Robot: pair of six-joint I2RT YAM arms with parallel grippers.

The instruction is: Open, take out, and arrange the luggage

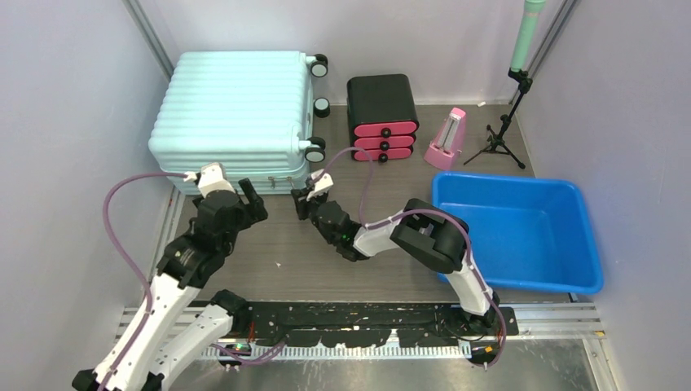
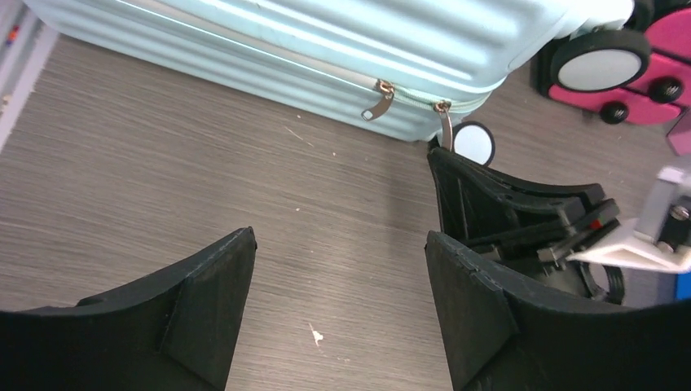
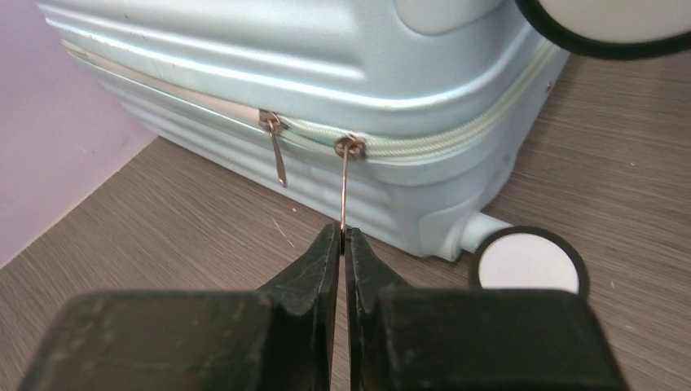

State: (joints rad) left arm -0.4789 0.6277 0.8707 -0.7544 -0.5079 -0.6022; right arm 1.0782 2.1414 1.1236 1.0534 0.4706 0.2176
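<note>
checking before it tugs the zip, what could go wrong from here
1. The right gripper pinches only the bottom end of the thin zipper pull; a tug could slip it out.
2. The left gripper is open and off the luggage, so nothing braces it; the case may slide instead of unzipping.
3. The zip track bends at the corner by the caster wheel, where the pull might jam.

Mint luggage [image 1: 236,106] flat at far left, blue tub [image 1: 513,232] at right.

place: robot lab cell | signs: bare partition walls [image 1: 65,122], metal mounting rail [image 1: 558,313], tripod stand [image 1: 499,134]
</note>
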